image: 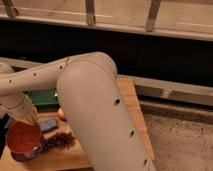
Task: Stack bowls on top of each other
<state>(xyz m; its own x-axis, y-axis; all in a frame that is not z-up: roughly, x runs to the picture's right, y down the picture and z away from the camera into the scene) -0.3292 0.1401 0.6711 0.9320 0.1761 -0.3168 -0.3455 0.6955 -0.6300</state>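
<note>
The wooden table [131,102] shows as a pale top, mostly hidden behind the robot's big arm. The gripper [25,120] hangs low over its left end. Right under the jaws sits the purple bowl [22,156], and over it hangs the orange-red bowl [22,137]. Just right of the jaws lie a blue flat thing [48,125] and a dark bunch of grapes [61,141] — both on the wood. Behind the jaws, farther back, a green tray [42,97] rests on the table
</note>
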